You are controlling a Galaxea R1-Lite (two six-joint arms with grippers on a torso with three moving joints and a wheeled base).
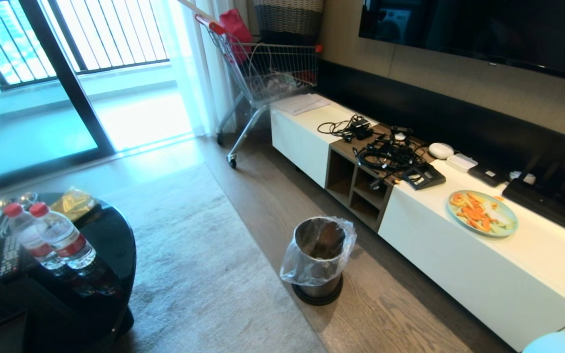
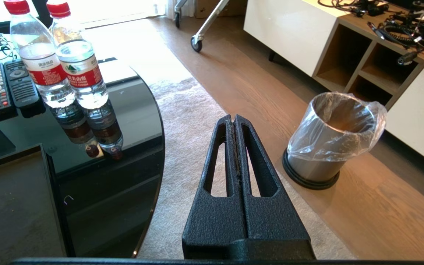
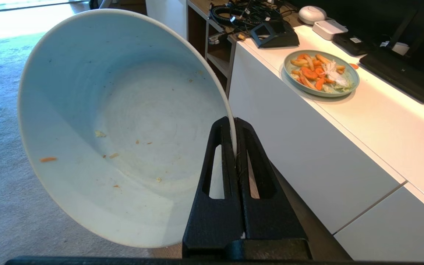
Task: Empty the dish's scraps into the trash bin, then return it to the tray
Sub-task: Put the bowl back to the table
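the right gripper [image 3: 234, 127] is pinching the rim of the dish [image 3: 123, 125], which is tilting on its side with only a few orange crumbs [image 3: 47, 159] clinging inside, while the left gripper [image 2: 234, 121] is hanging with its fingers pressed together and empty above the rug [image 2: 190, 121]. the tray [image 2: 13, 206] is lying on the black table [image 2: 131, 106] beside two bottles [image 2: 61, 59], and farther out the bin [image 1: 319, 257] is standing on the floor by the white cabinet [image 1: 459, 264], where a green plate [image 1: 482, 213] of orange food is sitting.
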